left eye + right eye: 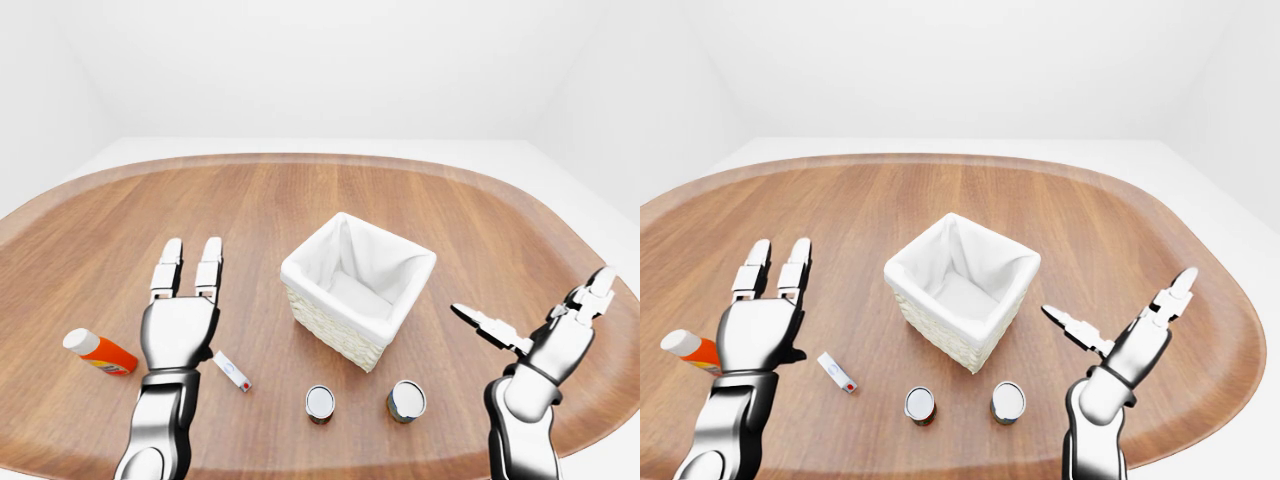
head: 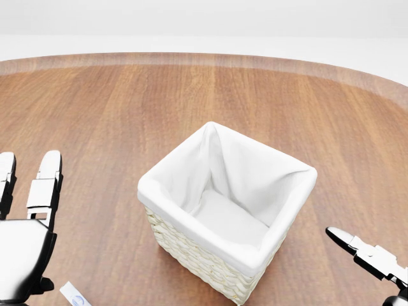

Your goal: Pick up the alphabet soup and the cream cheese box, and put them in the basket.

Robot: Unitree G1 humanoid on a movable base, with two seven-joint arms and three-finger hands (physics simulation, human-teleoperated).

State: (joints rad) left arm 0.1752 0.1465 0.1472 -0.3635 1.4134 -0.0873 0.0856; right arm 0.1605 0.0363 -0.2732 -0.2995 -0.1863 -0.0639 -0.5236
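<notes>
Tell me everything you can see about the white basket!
The basket is a square box with woven, pale straw-like sides and a white cloth liner folded over its rim. It stands upright on the wooden table, turned so one corner points toward the bottom of the left-eye view. It is open on top and nothing shows inside it. Neither hand touches it, and two small cans stand apart from it, lower in the view.

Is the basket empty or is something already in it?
Empty. The head view looks into the basket, showing only its white liner down to the bottom; two cans stand outside it on the table.
</notes>
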